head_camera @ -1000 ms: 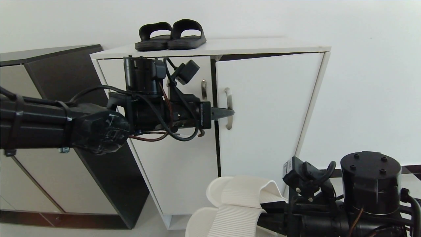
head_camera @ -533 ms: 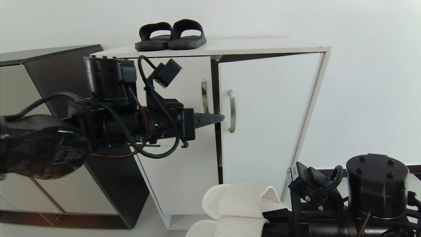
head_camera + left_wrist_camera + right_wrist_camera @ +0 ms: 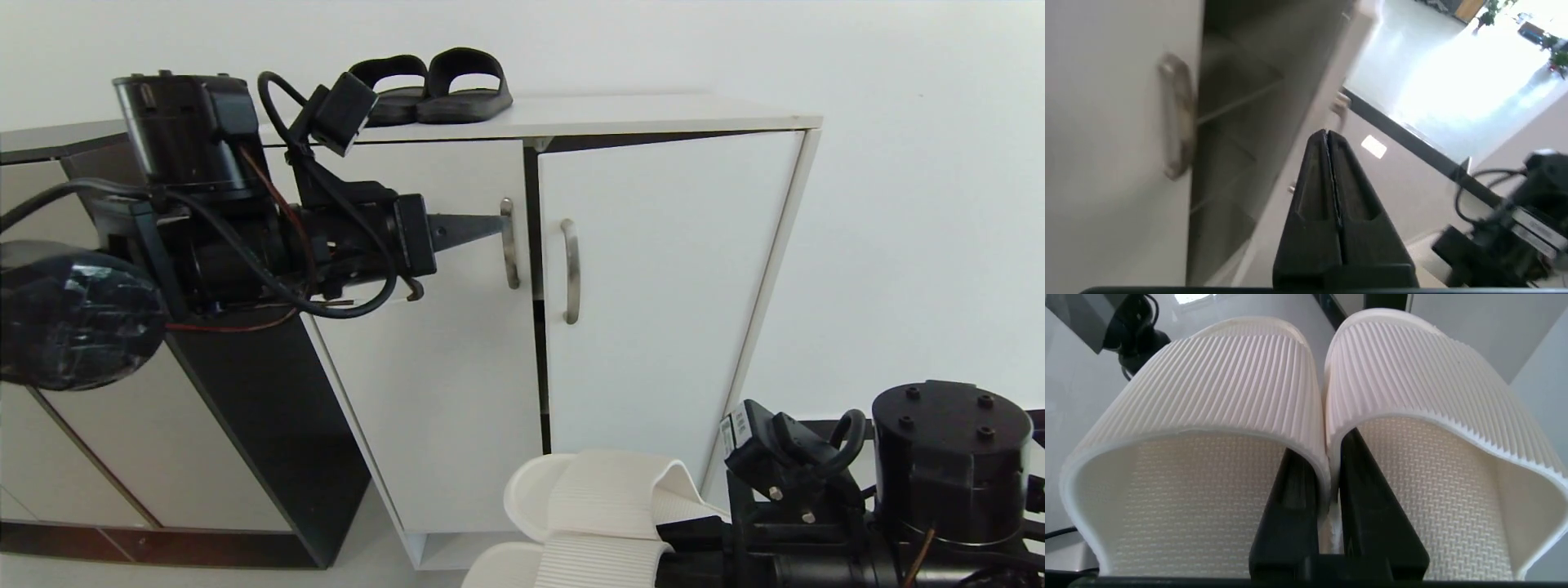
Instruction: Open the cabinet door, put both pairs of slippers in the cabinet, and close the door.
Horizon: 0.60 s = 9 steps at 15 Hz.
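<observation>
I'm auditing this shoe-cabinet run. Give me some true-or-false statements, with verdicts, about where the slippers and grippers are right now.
1. The black slippers lie on top of the cabinet. True.
2. The right gripper holds the white slippers. True.
3. The left gripper is wide open. False: its fingers are pressed together, and in the head view its tip is by a door handle.
4. The white slippers are inside the cabinet. False: they are held outside, low in front of it.
</observation>
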Motion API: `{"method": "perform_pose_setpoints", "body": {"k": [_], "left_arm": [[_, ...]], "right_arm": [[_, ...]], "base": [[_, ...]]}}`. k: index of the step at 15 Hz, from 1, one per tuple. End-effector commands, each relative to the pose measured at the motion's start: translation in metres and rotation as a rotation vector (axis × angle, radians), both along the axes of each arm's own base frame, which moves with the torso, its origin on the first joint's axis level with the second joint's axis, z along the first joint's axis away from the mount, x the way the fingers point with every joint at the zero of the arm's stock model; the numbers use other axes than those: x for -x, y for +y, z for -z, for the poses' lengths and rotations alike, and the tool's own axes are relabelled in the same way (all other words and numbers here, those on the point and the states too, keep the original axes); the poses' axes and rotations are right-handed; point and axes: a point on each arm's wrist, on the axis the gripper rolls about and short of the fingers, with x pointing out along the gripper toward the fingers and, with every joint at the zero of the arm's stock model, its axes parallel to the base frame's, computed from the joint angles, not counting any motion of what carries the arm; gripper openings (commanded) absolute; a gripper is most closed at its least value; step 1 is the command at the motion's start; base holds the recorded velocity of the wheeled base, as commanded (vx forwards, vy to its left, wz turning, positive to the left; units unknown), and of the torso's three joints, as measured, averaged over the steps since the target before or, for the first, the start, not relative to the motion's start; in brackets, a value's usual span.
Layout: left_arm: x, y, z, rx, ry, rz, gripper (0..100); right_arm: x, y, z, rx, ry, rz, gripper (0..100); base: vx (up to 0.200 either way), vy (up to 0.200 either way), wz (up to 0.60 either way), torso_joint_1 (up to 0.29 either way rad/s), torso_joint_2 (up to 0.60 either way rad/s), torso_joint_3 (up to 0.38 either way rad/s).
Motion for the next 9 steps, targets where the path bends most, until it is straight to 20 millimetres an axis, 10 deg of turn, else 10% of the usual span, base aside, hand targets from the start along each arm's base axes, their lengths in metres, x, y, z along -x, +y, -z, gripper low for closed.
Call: {"method": "perform_pose_setpoints", "body": {"k": [1,9], "left_arm": [[-0.032,-0.009,0.012,-0.008,0.032,-0.011,0],[-0.062,-0.031,0.026,-0.016,0.050,0.013,0]], "right_arm": [[0.001,-0.001,-0.002,-0.005,-0.004,-0.001,0],[0.009,0.004,-0.001,0.009,0.005,-0.012,0]], "base": [[0.000,0.000,0.00,0.000,0.00,0.000],[-0.025,0.000,0.00,0.000,0.00,0.000]]}}
